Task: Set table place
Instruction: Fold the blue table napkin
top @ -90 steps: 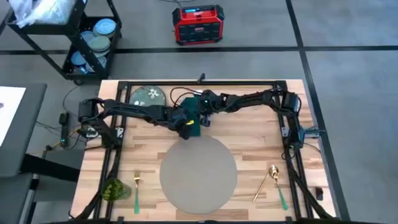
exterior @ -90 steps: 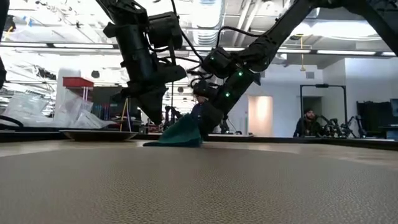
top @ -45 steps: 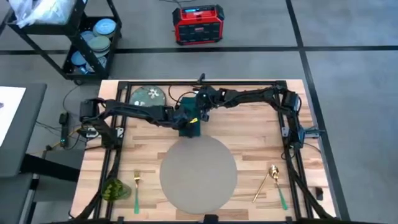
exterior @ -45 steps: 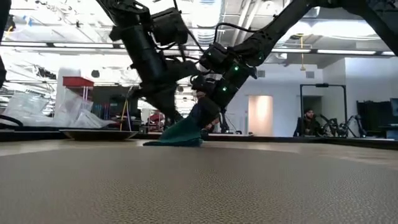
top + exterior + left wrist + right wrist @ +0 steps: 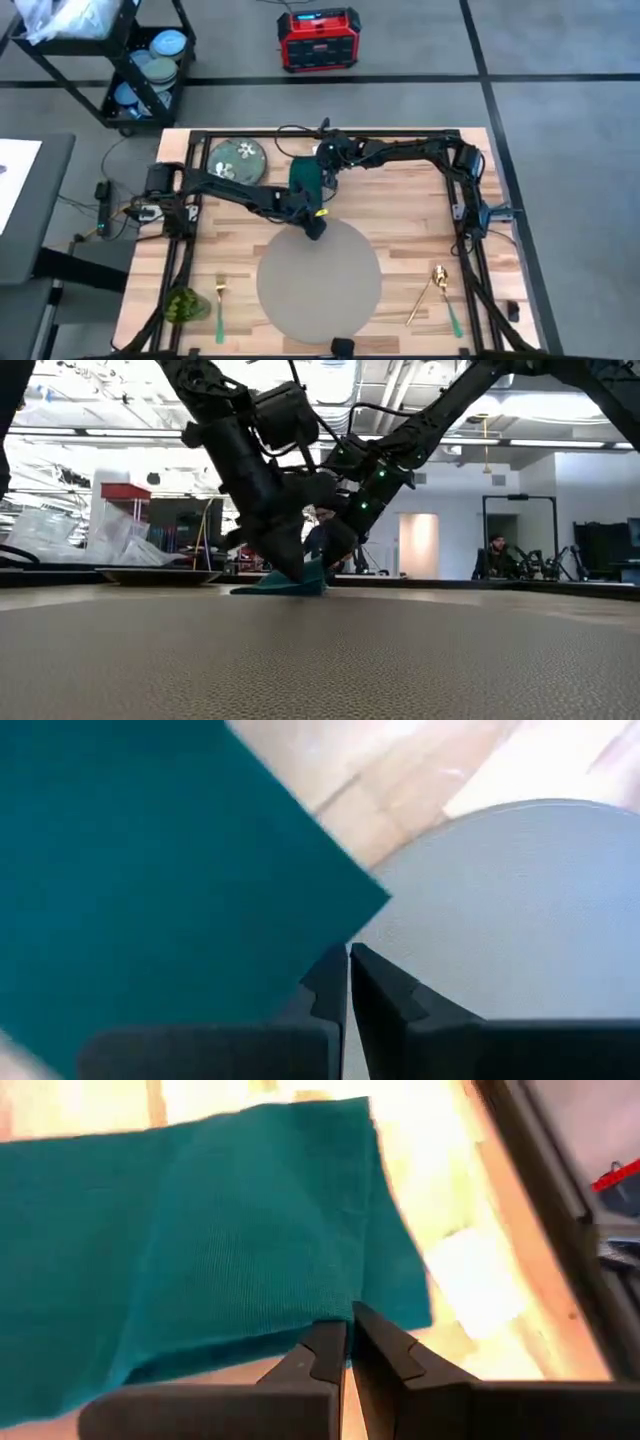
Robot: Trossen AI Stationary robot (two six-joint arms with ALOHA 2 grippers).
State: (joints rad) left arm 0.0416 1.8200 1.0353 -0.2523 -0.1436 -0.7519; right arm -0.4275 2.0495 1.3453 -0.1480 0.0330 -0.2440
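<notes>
On the light wooden table [image 5: 420, 215], at the far left near the front edge, a green leaf-shaped item [image 5: 182, 303] is seen, with a gold fork [image 5: 220, 300] just beside it. At the back left, a green floral-patterned plate [image 5: 238, 156] is set.

The left arm is stretched from its base at the table's left side toward the centre, low over the wood. The left gripper [image 5: 314, 227] is positioned at the far rim of the round grey placemat [image 5: 320, 280], and its fingers are closed on nothing beside a corner of the dark teal napkin [image 5: 304, 183]; in the left wrist view the cloth's corner is seen beside the closed fingertips [image 5: 332, 982], with the placemat's edge just past them.

The napkin is spread between plate and placemat, on the wood behind the mat.

The right arm is extended from the right rear corner along the back rail. The right gripper [image 5: 325, 163] is held at the napkin's far edge, fingers pressed together on the fabric.

At the front right, a gold spoon [image 5: 430, 290] is laid.
</notes>
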